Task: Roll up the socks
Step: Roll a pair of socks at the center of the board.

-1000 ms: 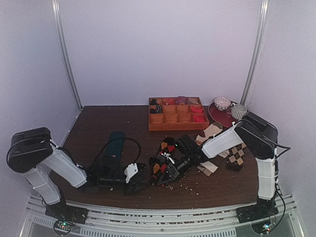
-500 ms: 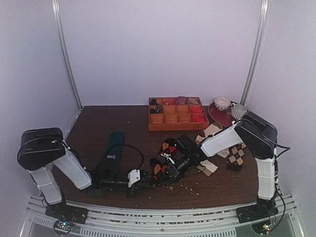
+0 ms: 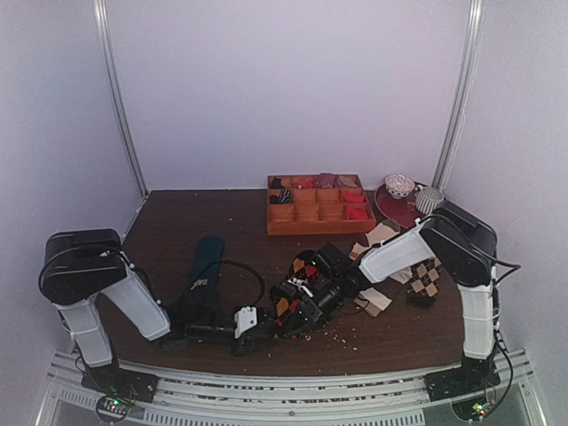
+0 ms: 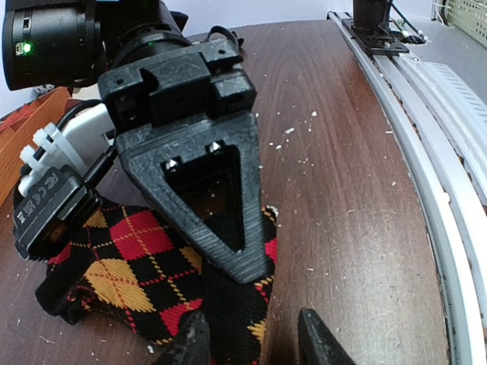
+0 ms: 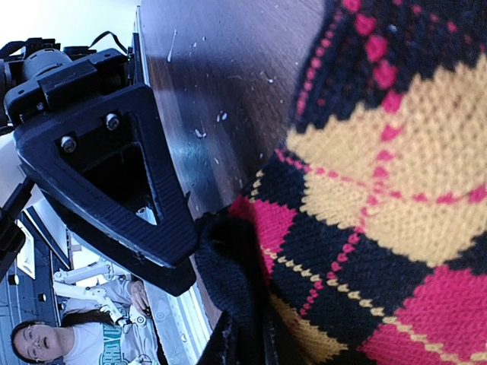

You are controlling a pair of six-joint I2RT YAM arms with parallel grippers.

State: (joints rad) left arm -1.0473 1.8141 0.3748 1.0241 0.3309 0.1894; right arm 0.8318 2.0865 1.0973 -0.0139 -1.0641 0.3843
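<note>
While the left tool lies low on the worktop pointing toward 3 o'clock, its fingers stand part-way spread. The black cuff edge of the socks lies between them: one finger overlaps the knit and the other sits on bare wood, so nothing is pinched. Meeting it from 3 o'clock, the right tool has its jaws pressed together, tip down on the red and orange argyle knit. Whether a fold is caught between them cannot be told, as the fabric fills the right wrist view from close up. The left arm rises from its base at 7 o'clock to a raised elbow, then slopes down with the wrist flat along the wood. The right arm stands upright at 5 o'clock and its forearm slants down toward 8 o'clock. The socks sit bunched at the near middle of the worktop, at 6 o'clock from one wooden compartment tray; how many are in the bunch cannot be counted. One dark teal sock lies stretched at 9 o'clock from them, and one brown-and-beige argyle sock at 3 o'clock. One red plate carries one patterned cup, with one ribbed cup beside it. White crumbs dot the wood around both tools.
</note>
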